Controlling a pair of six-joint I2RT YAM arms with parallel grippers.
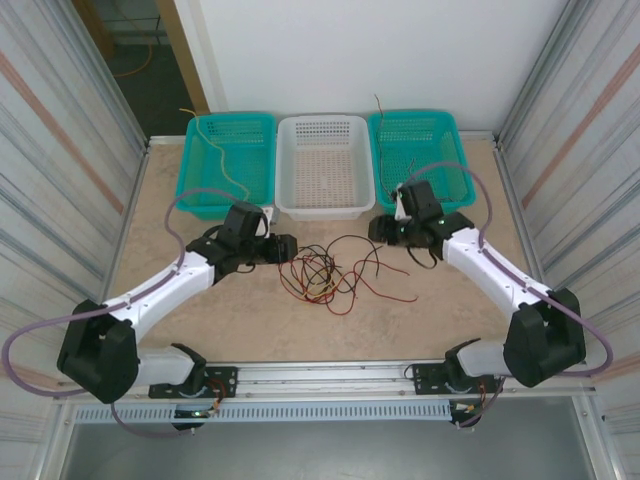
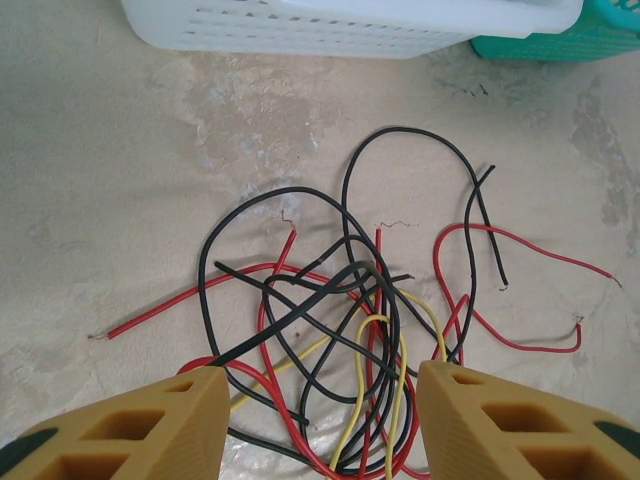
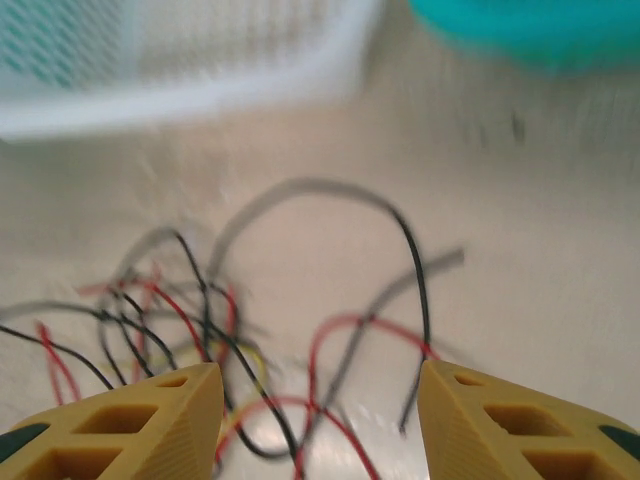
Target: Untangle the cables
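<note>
The left gripper [image 1: 290, 248] is released, its fingers [image 2: 190, 415] about half open, low over the tangle's left edge. The cables [image 1: 322, 272], red, black and yellow, lie knotted on the table [image 1: 400, 335] near the white basket [image 1: 322, 207]. The right gripper [image 1: 376, 232], likewise released, sits just right of them.

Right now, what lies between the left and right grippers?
In the top view, the tangle of red, black and yellow cables lies between the left gripper and the right gripper.
</note>
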